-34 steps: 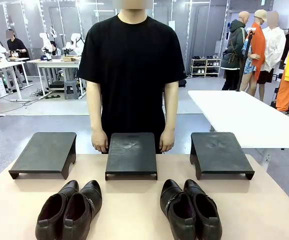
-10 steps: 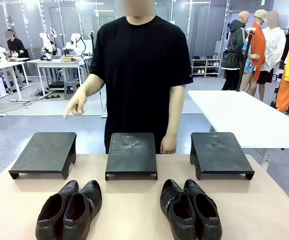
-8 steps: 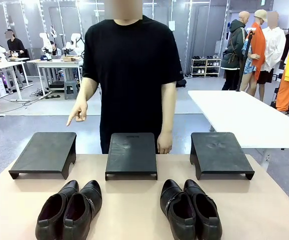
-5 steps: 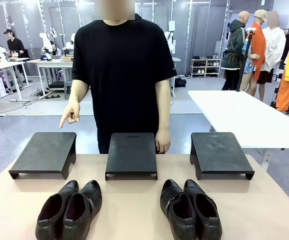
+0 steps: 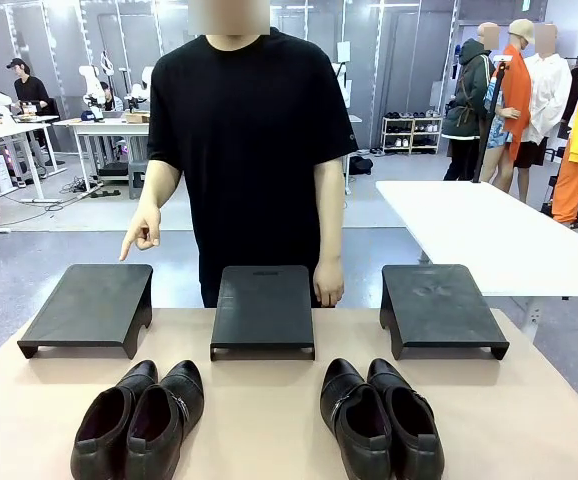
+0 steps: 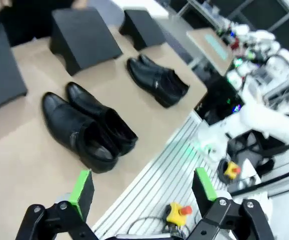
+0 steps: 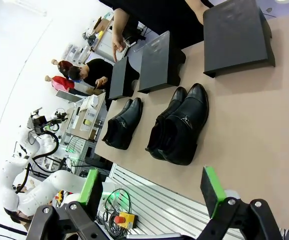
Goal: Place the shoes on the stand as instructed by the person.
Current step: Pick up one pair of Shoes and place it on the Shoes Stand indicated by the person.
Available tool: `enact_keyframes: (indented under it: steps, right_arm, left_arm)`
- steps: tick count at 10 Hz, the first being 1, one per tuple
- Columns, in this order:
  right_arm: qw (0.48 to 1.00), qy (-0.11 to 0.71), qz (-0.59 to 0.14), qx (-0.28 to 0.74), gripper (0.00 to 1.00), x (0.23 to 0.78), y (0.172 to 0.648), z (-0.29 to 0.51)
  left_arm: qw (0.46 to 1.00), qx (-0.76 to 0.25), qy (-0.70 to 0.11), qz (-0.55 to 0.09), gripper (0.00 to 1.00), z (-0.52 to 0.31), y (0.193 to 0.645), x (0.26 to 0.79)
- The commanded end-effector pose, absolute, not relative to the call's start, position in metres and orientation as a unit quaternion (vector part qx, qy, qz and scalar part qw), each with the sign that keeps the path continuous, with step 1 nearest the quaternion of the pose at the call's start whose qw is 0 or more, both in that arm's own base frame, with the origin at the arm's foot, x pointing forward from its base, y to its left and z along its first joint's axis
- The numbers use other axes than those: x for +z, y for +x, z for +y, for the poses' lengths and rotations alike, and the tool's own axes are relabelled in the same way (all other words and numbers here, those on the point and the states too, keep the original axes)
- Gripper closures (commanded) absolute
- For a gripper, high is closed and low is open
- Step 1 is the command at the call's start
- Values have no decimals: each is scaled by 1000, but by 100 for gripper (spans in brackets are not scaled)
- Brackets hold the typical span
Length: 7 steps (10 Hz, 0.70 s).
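The shoes [image 5: 139, 420] sit on the counter [image 5: 269, 420]. The person's hand [image 5: 144, 230] points toward the 10 o'clock stand [image 5: 91, 305]. The left fingers [image 6: 82, 186] and right fingers [image 7: 212, 190] are spread wide.

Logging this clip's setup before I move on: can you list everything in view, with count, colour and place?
Shoes: two pairs, black, near side: left pair, right pair.
Stands: three, black, row behind them: left stand, middle stand, right stand.
Table: one, tan, under everything.
White table: one, background right.
Person: one, black T-shirt, far side.
Pointing hand: one, above left stand.
Other hand: one, hanging beside middle stand.
Left gripper: one, black-green, open, near table edge.
Right gripper: one, black-green, open, near table edge.
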State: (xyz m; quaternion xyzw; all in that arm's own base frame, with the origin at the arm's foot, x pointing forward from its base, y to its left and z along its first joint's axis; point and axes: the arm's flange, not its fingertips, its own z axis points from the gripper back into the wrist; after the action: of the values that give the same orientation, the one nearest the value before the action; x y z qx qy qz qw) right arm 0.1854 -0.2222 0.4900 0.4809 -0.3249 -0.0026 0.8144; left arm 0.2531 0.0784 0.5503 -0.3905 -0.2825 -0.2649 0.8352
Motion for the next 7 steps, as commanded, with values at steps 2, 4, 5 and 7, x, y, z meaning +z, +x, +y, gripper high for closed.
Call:
enact_keyframes:
  steps: [2, 4, 5, 7]
  right_arm:
    - [810, 481, -334, 5, 0, 490, 186, -222]
    - [810, 481, -334, 5, 0, 490, 186, -222]
    - [810, 481, -334, 5, 0, 490, 186, -222]
    - [810, 481, -334, 5, 0, 490, 186, -222]
  left_arm:
    - [875, -335, -306, -169, 0, -18, 267, 566]
    - [906, -334, -237, -104, 0, -85, 279, 554]
    - [921, -322, -201, -88, 0, -109, 285, 545]
    - [947, -271, -157, -74, 0, -144, 293, 521]
